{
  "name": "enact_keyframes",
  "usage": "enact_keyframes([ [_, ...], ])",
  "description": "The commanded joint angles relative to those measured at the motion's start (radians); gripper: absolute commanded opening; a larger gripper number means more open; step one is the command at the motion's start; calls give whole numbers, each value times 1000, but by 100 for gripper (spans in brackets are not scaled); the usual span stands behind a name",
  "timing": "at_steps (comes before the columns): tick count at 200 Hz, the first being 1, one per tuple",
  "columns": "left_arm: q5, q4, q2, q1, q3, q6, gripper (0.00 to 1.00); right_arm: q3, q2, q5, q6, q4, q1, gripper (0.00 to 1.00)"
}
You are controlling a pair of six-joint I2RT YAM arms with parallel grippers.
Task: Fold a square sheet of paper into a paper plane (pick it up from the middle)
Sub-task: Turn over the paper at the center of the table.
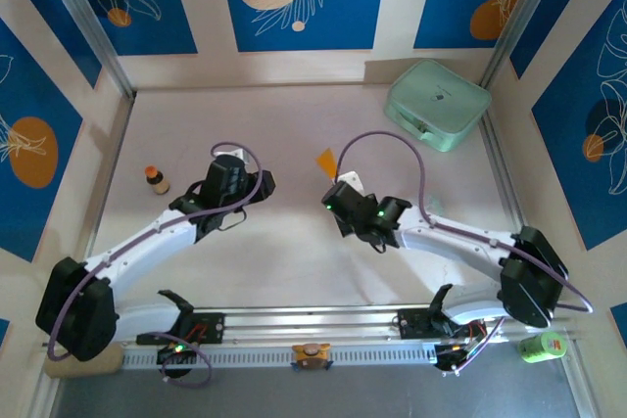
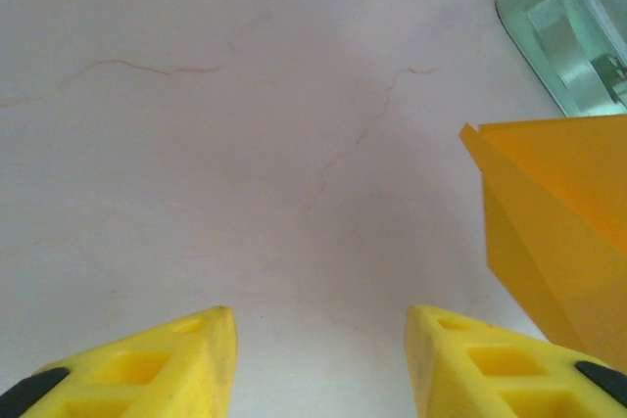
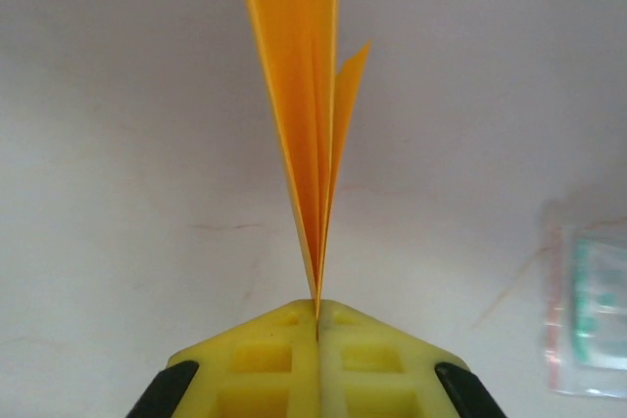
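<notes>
My right gripper is shut on the orange-yellow sheet of paper, which is folded into several slim layers like a pointed paper plane and stands edge-on, straight out from the closed fingertips. From above, an orange corner of the paper pokes out beyond the right gripper near the table's middle. My left gripper is open over bare table with nothing between its yellow fingers. The folded paper hangs just to its right, apart from the fingers. In the top view the left gripper sits left of the paper.
A mint-green rounded case lies at the back right, and its corner is also in the left wrist view. A small brown orange-capped bottle stands at the left. A green cup sits off the table's near right corner.
</notes>
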Motion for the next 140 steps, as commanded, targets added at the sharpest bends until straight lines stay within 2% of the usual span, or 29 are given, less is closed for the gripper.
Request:
enact_keyframes([
  [1, -94, -36, -49, 13, -27, -6, 50, 48, 71, 159, -4, -116, 28, 2],
  [25, -122, -54, -72, 16, -37, -16, 50, 78, 160, 113, -22, -112, 73, 2],
  [68, -144, -68, -88, 21, -45, -26, 50, 115, 283, -86, -91, -66, 134, 6],
  [108, -132, -64, -83, 24, -47, -25, 50, 96, 261, -295, -111, -1, 142, 22],
  [130, -118, -60, -73, 27, -43, -23, 50, 59, 194, -429, -107, 61, 112, 32],
  [140, -112, -57, -68, 28, -43, -22, 50, 39, 163, -487, -99, 87, 87, 33],
])
